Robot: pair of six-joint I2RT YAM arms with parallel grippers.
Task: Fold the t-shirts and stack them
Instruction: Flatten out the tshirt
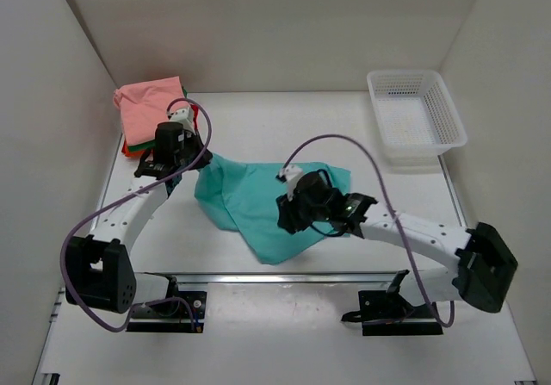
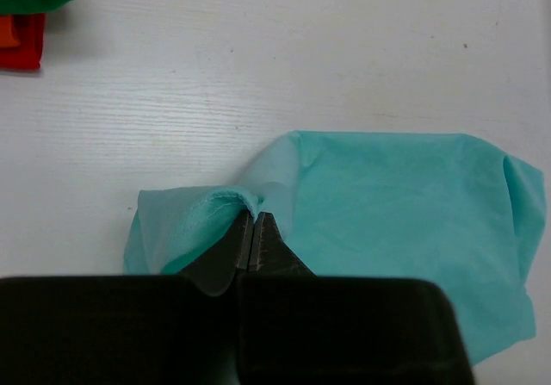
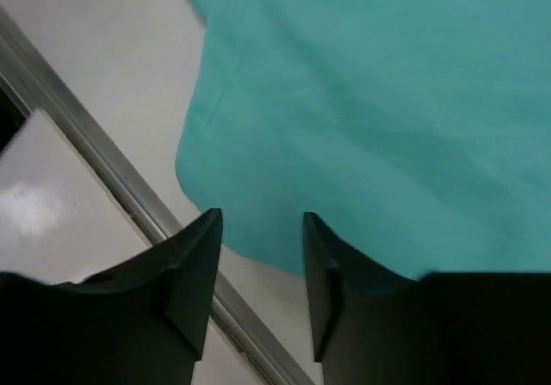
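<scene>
1 teal t-shirt | 4 folded t-shirts stacked | left tool pinching teal t-shirt | right tool agape

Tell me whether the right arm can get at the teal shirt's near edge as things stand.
Probably yes: the right gripper hangs open right over that edge of the teal shirt, with nothing between them.

White table inside plain white walls, metal rail along its near edge
</scene>
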